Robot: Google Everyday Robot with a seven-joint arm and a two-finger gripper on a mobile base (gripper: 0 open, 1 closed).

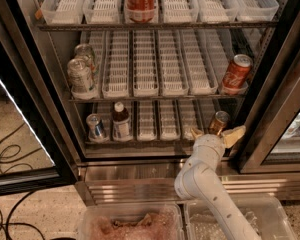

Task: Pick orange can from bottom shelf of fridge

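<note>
Flanking upright orange can (pixel 219 121) | gripper (pixel 217 133) at bottom shelf (pixel 149 122) front right | fingers spread, can between, seemingly just beyond | not pinched yet

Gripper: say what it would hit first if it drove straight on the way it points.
The gripper, at the front right of the bottom shelf, points into the fridge. The orange can stands just ahead, between its open jaws, so it would probably meet that first, though depth is unclear.

My arm (pixel 205 184) is smooth, white and tubular with rounded joints; my gripper (pixel 215 135), at the front right edge of the bottom surface (pixel 148 120), has pale yellow fingers (pixel 234 135).
</note>
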